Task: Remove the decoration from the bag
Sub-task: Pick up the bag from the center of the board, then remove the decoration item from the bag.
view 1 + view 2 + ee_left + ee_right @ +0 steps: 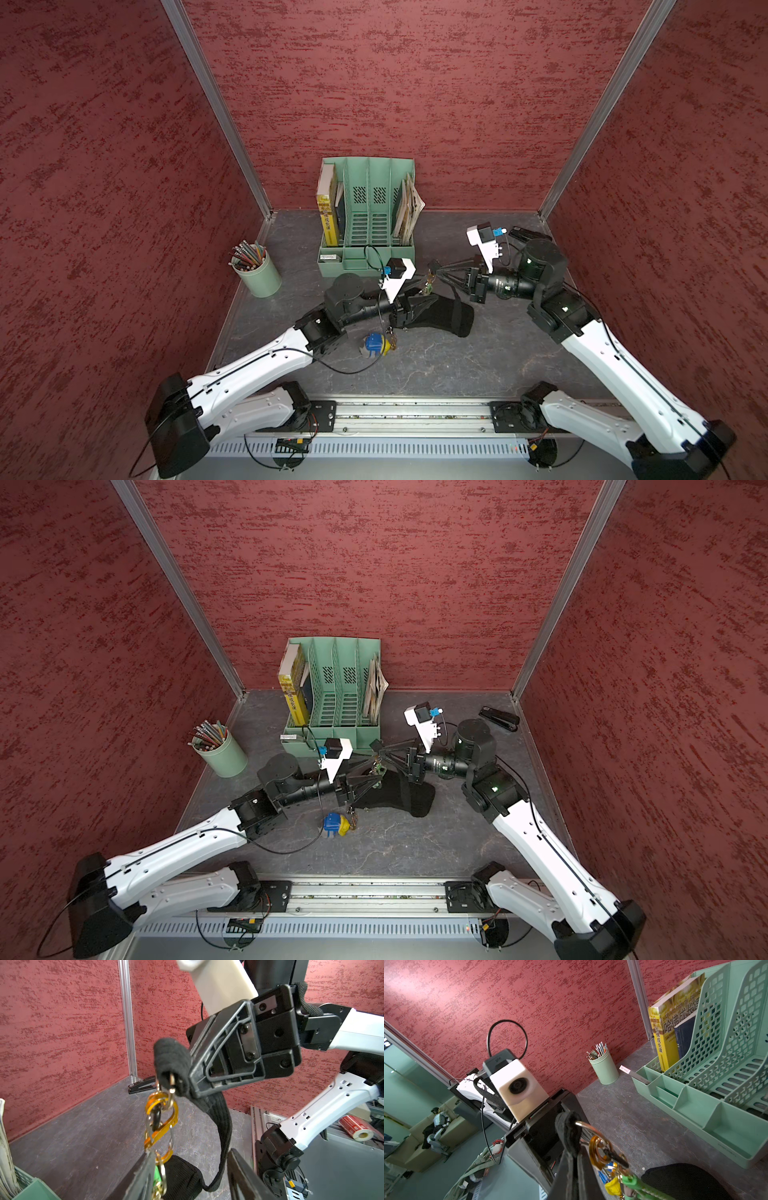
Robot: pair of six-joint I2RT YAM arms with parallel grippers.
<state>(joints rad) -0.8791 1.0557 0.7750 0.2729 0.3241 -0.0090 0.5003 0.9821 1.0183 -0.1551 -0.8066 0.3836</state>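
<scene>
Right pincer (pixel 572 1159) clamps bag strap (pixel 172 1059) aloft; decoration (pixel 157 1176) hangs from clasp (pixel 154 1101) between fingers (pixel 143 1176) of left pincer (pixel 192 1153), can't tell if gripped.

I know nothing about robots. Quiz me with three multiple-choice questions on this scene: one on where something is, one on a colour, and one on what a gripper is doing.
1. Where is the yellow book?
A) lying flat in front of the arms
B) upright in the green file organiser
C) held by a gripper

2. What colour is the pencil cup?
A) red
B) blue
C) pale green

3. What is the right gripper doing?
A) open, holding nothing
B) shut on the strap of the bag
C) shut on a spoon

Answers:
1 B: both top views show the book standing in the organiser's end slot.
2 C: the cup matches the organiser's green.
3 B: the left wrist view shows its jaws pinching the strap's looped end.
</scene>
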